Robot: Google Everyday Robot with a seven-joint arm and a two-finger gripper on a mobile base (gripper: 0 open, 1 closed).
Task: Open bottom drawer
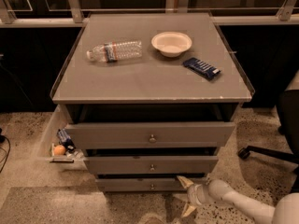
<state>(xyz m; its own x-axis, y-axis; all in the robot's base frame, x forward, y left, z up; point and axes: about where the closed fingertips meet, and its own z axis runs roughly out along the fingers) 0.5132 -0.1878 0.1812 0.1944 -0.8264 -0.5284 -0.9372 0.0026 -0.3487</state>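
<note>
The bottom drawer (135,185) is the lowest and narrowest grey front of the cabinet, with a small round metal knob (152,186) at its centre. It stands slightly out from the cabinet. My gripper (182,196) is low at the drawer's right end, just right of the knob, on a white arm that comes in from the lower right. Its two pale fingers (183,180) are spread open, one above the other, with nothing between them. The upper fingertip is at the drawer front's right part.
The middle drawer (152,164) and top drawer (152,134) are both pulled out a little. On the cabinet top lie a plastic bottle (114,50), a white bowl (171,43) and a blue snack bar (201,68). A side bin (60,149) holds an orange at left. A chair base (266,154) stands at right.
</note>
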